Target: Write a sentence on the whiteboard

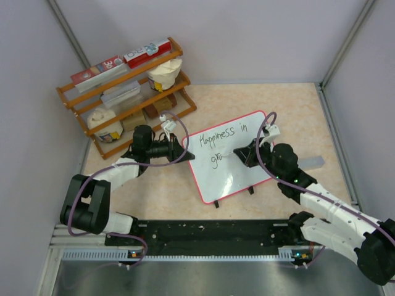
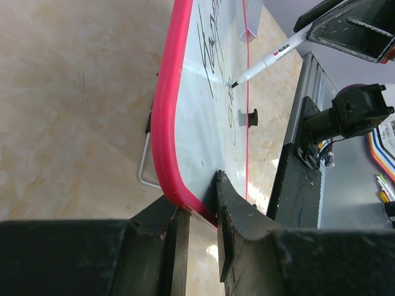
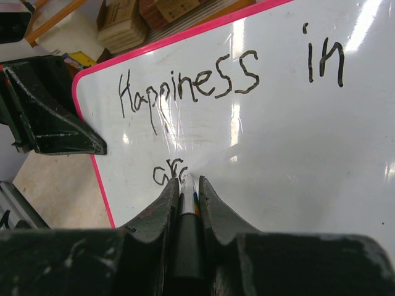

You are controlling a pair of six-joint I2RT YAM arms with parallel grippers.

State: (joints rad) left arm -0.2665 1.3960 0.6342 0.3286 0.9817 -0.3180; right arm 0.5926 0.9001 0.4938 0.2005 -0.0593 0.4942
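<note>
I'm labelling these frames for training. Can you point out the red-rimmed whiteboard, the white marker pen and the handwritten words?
glossy white red-rimmed whiteboard [image 1: 241, 169], top view, bare lower surface.
white plastic marker pen [image 2: 271, 58], left wrist view, mid-barrel.
black handwritten words [image 3: 188, 86], right wrist view, middle of "Happiness".

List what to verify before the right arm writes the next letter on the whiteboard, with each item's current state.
1. Left pincer clamps the edge of the red-rimmed glossy white whiteboard: ok.
2. Right pincer is shut on the slim white marker pen: ok.
3. Marker tip meets the board at the started second line: ok.
4. Black handwritten sentence reads "Happiness in" cleanly, then "gr": ok.
5. Bare white space lies to the right of "gr" for more letters: ok.
6. Ink left in the marker: cannot tell.
</note>
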